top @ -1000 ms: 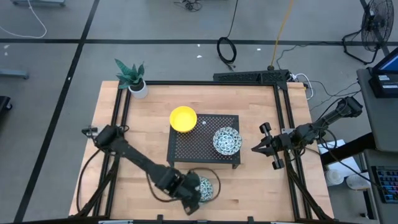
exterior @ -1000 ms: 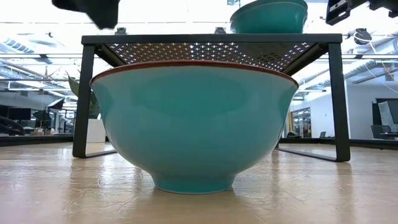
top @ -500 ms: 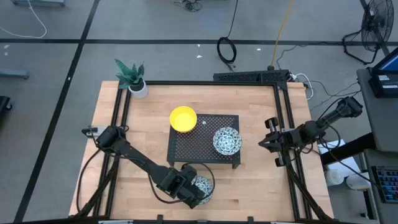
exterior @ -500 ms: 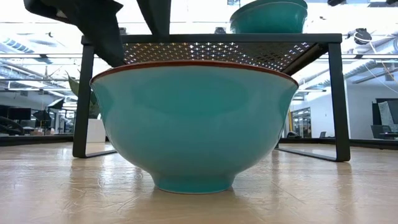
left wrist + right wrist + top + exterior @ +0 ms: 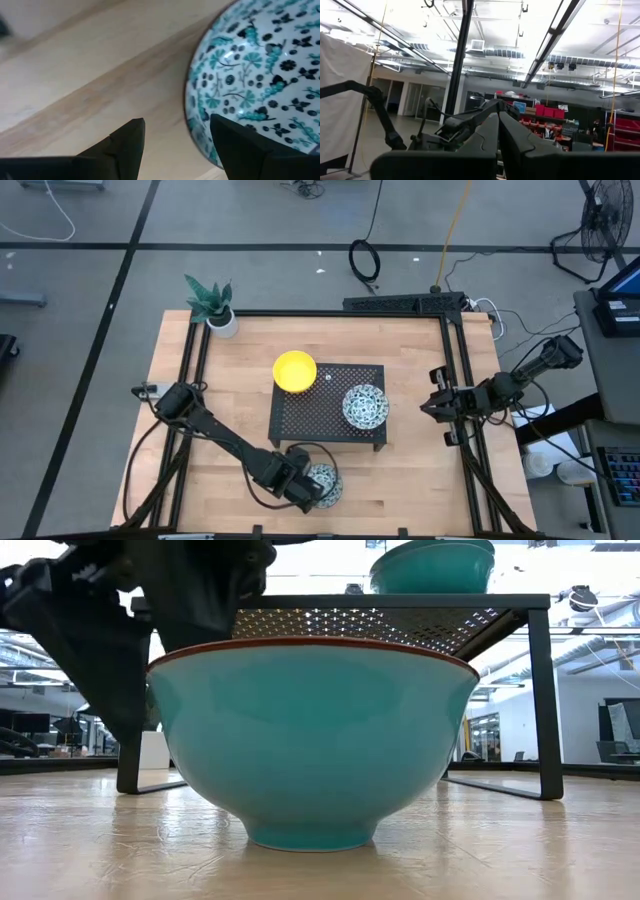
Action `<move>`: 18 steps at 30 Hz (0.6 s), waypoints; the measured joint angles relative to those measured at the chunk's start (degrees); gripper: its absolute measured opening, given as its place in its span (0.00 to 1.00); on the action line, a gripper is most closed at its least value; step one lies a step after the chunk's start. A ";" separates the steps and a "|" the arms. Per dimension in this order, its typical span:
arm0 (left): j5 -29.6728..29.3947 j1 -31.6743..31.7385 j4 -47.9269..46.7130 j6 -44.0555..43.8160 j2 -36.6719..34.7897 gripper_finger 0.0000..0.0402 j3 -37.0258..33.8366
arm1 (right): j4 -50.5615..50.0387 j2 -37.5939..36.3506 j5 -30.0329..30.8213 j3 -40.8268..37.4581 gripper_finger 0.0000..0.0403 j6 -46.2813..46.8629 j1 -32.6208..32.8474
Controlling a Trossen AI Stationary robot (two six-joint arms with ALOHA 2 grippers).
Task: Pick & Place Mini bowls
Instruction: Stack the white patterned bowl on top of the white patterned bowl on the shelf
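Note:
A white mini bowl with a blue-green pattern (image 5: 324, 483) stands on its foot on the table near the front edge; the low view shows its turquoise outer wall (image 5: 310, 740). My left gripper (image 5: 303, 487) is open at this bowl's left rim, with one finger outside the wall and one over the inside (image 5: 177, 125). A second patterned bowl (image 5: 365, 406) sits on the black perforated rack (image 5: 310, 415). A yellow bowl (image 5: 295, 370) sits at the rack's far left corner. My right gripper (image 5: 432, 408) is shut and empty at the table's right edge. My left gripper has its fingers on either side of the patterned bowl's rim (image 5: 192, 107), coming from above and from the table's left. I cannot tell whether either finger touches the bowl, which stands upright on the table.
A white pot with a green plant (image 5: 215, 305) stands at the table's far left corner. The rack stands just beyond the near bowl, its legs on the table (image 5: 135, 700). Bare wood lies to the left and right of the rack.
My left gripper has come down beside the near patterned bowl until its fingers straddle the left rim. My right gripper has drawn back toward the table's right edge. The bowls have stayed in place.

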 joint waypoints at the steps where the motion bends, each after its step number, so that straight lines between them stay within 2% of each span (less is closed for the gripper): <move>1: 0.33 0.00 1.13 0.48 0.00 0.57 -0.43 | -0.06 0.03 0.02 0.00 0.00 0.25 0.00; 5: 0.20 0.02 4.18 1.25 0.00 0.57 -2.11 | -0.25 0.13 0.04 0.00 0.00 1.34 0.00; 18: -0.21 0.09 3.94 6.59 0.00 0.57 -2.19 | -1.18 0.28 0.11 0.00 0.00 1.47 -0.01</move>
